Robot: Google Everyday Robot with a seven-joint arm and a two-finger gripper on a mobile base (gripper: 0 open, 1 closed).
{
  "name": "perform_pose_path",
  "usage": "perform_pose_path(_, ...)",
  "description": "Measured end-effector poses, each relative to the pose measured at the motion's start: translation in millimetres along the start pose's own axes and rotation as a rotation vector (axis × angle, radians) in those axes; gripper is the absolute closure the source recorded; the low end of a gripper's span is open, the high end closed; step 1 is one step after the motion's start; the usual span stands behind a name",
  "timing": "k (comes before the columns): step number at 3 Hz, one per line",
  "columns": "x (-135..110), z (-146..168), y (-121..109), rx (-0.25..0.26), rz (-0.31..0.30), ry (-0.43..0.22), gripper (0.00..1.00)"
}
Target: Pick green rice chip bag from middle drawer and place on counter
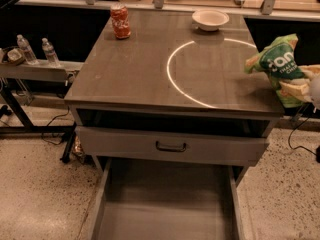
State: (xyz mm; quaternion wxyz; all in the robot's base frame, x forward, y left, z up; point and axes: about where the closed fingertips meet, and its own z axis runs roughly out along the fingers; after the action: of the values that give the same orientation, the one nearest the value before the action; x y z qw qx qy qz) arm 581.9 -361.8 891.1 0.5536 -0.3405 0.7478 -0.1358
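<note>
Camera view:

- The tool (296, 81) is at the counter's (135, 69) right edge. Its pale fingers (295, 90) are clamped across the lower part of the bag (274, 64).
- The bag hangs in the tool's grip, tilted, dark top uppermost. It is clear of the drawer (165, 204), which stands pulled out and bare-floored, low and well off to the tool's side.
- I judge the step in hand to be the placing; the picking looks done.
- The bag's upper part shows over the counter's edge and its lower part hangs just outside it, so a release here risks it slipping off. Better to carry it further inward ahead of the tool, lower it until it rests on the surface, and only then let go.
- The white ring (168, 74) lies ahead of the tool, and the surface within it offers a flat landing spot.
- A white bowl (210, 19) sits beyond the ring, off to one side of the tool's path and near the far edge. It is close enough to be worth keeping the bag short of it.
- A red can (120, 21) stands at the far corner, well apart from the tool and no obstacle.
- The drawer front (125, 143) with its handle (170, 147) sits below the tool's level.
- Water bottles (25, 49) on a side shelf (35, 70) are farthest from the tool, past the counter's opposite edge.
</note>
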Motion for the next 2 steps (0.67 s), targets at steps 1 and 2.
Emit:
perform_pose_path(1, -28, 1, -6, 0.002, -0.029, -0.063, 1.00)
perform_pose_path(2, -71, 3, 2, -0.041, -0.044, -0.156, 1.00)
